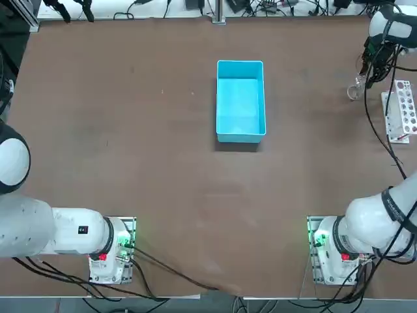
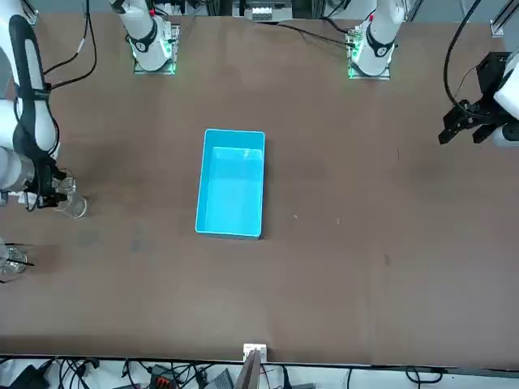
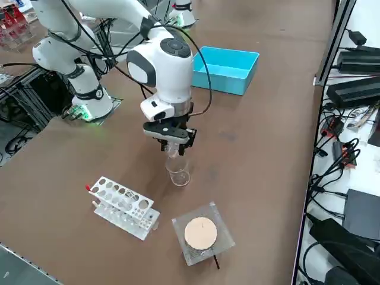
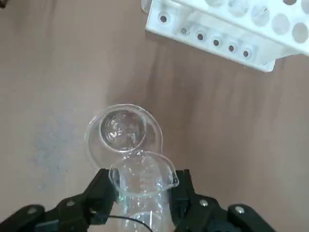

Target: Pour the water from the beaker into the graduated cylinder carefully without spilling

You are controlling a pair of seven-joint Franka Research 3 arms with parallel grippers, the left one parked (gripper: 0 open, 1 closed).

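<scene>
One small glass beaker (image 4: 145, 169) is clenched in the right tool (image 4: 144, 189), close to the larger clear glass cylinder (image 4: 123, 129), above the counter (image 3: 249, 142) between blue bin (image 3: 223, 70) and white rack (image 3: 123, 206).

Clear beaker (image 4: 144, 175) (near graduated cylinder (image 4: 123, 133))

So the top cam looks straight down on the counter (image 1: 176, 195), pretty far back. Front one faces the robot from across. Right side cam peers down diagonally, a bit closer. All three share the blue bin (image 1: 240, 102). Wrist cam's super close, white rack (image 4: 212, 34) upper right.
</scene>
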